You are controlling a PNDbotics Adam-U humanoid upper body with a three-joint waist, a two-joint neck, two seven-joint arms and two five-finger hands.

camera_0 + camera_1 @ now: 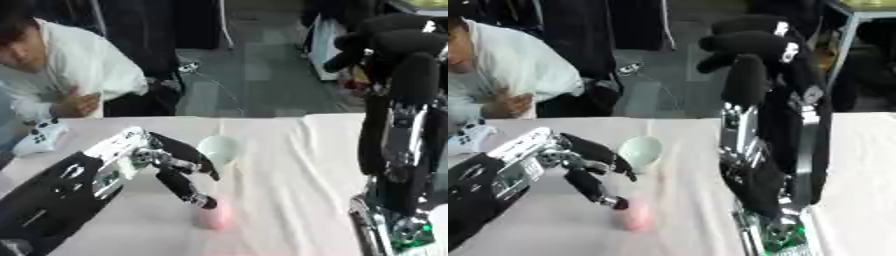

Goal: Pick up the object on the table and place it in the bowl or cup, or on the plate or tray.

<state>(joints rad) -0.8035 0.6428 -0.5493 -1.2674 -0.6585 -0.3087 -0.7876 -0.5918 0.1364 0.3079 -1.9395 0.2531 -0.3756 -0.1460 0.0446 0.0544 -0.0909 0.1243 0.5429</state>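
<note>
A small pink object (213, 217) lies on the pale tablecloth, near the front middle. My left hand (171, 162) reaches in from the lower left and is open. Its thumb (185, 187) points down, with the tip just above or touching the pink object's top left. Its fingers stretch toward a pale green bowl (220, 149), which stands just behind the hand. My right hand (750, 47) is held high on the right, far from both things. Its fingers are relaxed and hold nothing.
A white controller (38, 138) lies at the table's far left, in front of a seated person in white. My raised right forearm (763, 165) blocks much of the table's right side. The table's far edge (262, 118) runs behind the bowl.
</note>
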